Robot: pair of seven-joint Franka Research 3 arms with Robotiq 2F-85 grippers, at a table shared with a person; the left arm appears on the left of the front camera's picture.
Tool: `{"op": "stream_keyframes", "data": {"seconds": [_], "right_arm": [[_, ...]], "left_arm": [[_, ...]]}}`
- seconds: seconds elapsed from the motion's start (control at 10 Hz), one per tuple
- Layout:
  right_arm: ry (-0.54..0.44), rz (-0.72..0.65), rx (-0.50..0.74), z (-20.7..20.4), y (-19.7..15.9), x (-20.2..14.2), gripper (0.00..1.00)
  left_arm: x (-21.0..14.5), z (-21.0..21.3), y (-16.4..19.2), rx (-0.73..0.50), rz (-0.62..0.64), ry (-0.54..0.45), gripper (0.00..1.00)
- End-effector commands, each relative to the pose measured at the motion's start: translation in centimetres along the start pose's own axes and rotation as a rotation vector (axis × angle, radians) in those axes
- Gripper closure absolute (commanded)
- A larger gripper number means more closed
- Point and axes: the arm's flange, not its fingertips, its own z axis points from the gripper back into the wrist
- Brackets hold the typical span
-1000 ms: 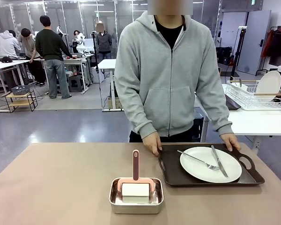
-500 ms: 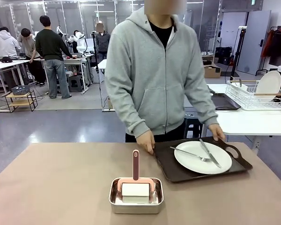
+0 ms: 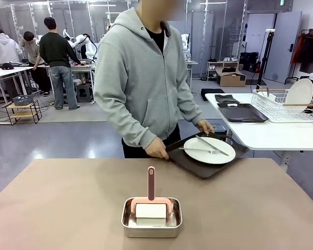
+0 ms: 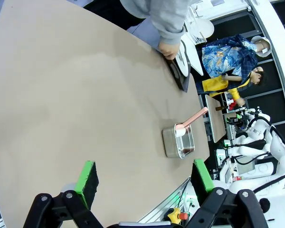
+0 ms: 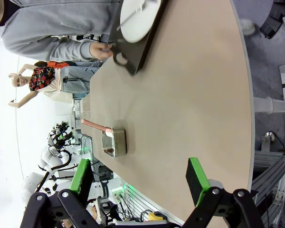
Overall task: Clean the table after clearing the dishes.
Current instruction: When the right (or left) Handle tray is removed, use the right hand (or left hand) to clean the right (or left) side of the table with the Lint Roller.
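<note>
A person at the far side holds a dark tray [image 3: 198,165] in both hands, lifted off the far edge of the beige-brown table [image 3: 62,198]. On the tray lies a white plate [image 3: 211,152] with a fork [image 3: 198,150] and a knife [image 3: 213,146]. In the left wrist view my left gripper [image 4: 145,175] stands open above the table [image 4: 76,104], far from the tray [image 4: 179,75]. Over the table [image 5: 190,95] in the right wrist view, my right gripper [image 5: 138,175] is open too, with the tray [image 5: 141,47] and plate [image 5: 137,16] far ahead.
A small steel pan [image 3: 151,223] holding a pink-handled white scrubber [image 3: 151,207] sits at the table's near middle, also seen as the pan [image 4: 178,141] and the pan [image 5: 114,142]. A white side table [image 3: 281,133] at back right carries another dark tray [image 3: 243,112] and a dish rack [image 3: 284,104].
The person has lifted the tray with the plate off the table and turned with it toward the white side table. Both grippers remain open.
</note>
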Motion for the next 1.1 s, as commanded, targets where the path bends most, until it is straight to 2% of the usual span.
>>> {"op": "stream_keyframes", "data": {"seconds": [0.0,0.1,0.2,0.4,0.7,0.9,1.0], "right_arm": [[-0.002,0.005,0.0,0.1,0.3,0.0,0.0],[0.0,0.0,0.0,0.0,0.0,0.0,0.0],[0.019,0.072,-0.073,-1.1,2.0,0.5,0.0],[0.134,0.294,-0.13,-4.5,8.3,1.1,0.0],[0.379,0.579,-0.221,-14.4,18.3,0.7,0.0],[0.541,0.767,-0.231,-21.5,24.4,-1.4,0.0],[0.618,0.85,-0.285,-25.7,26.7,-2.8,0.0]], "left_arm": [[-0.2,0.3,0.1,-0.016,0.004,-0.004,0.0],[-0.2,0.3,0.1,-0.016,0.004,-0.004,0.0],[-0.2,0.3,0.1,-0.016,0.004,-0.004,0.0],[-0.2,0.3,0.1,-0.016,0.004,-0.004,0.0],[-0.2,0.3,0.1,-0.016,0.004,-0.004,0.0],[-0.2,0.3,0.1,-0.016,0.004,-0.004,0.0],[-0.2,0.3,0.1,-0.016,0.004,-0.004,0.0]]}}
